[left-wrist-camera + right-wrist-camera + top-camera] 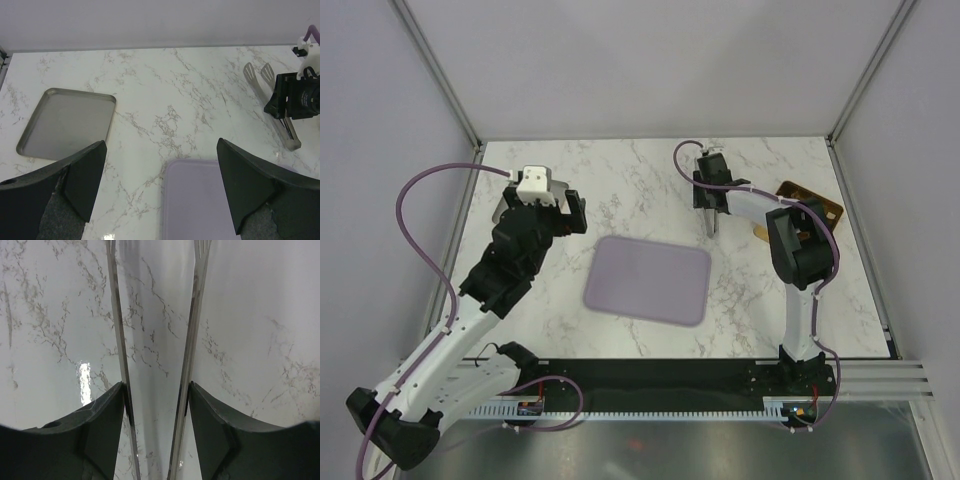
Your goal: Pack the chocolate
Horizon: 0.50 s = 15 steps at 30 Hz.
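Note:
No chocolate shows in any view. The metal tongs (119,340) run between the fingers of my right gripper (156,405), one finger against the outer side of each arm, and the gripper is opening. From above, that gripper (712,205) is at the back of the table with the tongs (712,225) lying beneath it. In the left wrist view the tongs' flat tips (260,77) rest on the marble. The lilac tray (648,280) lies bare at the table's middle. My left gripper (542,212) hovers open left of it, nothing between its fingers (85,175).
The gold compartmented box (815,205) sits at the back right, mostly hidden behind the right arm. A bare grey metal tray (65,122) lies at the far left. The lilac tray's corner (200,200) lies below the left gripper. Walls close in the table.

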Available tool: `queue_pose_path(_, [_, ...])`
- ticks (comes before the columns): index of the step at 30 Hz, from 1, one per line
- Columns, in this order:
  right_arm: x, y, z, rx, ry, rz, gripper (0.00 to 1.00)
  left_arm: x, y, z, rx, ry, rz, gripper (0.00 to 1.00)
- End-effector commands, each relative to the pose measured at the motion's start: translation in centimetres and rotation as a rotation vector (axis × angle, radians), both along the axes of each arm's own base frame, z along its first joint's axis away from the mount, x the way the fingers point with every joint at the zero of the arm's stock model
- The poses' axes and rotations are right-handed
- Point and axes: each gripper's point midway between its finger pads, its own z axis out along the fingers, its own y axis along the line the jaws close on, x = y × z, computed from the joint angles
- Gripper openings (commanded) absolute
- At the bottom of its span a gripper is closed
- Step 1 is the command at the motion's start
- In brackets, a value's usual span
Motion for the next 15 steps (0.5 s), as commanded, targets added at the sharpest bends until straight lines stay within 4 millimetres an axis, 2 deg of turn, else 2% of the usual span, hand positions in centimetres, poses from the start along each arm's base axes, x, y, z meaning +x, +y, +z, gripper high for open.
queue_pose_path(1, [2.6, 0.9, 3.0, 0.032, -0.119, -0.007, 0.61, 0.3, 0.1, 1.4, 0.010, -0.035, 0.007, 1.00])
queue_pose_path(11, [2.6, 0.5, 2.7, 0.022, -0.100, -0.036, 0.73, 0.9, 0.2, 0.4, 0.033, -0.007, 0.026, 1.00])
queue_pose_path(15, [2.5, 0.7, 3.9, 0.049, -0.096, -0.049, 0.85, 1.4, -0.1, 0.0, 0.043, 0.011, 0.029, 1.00])
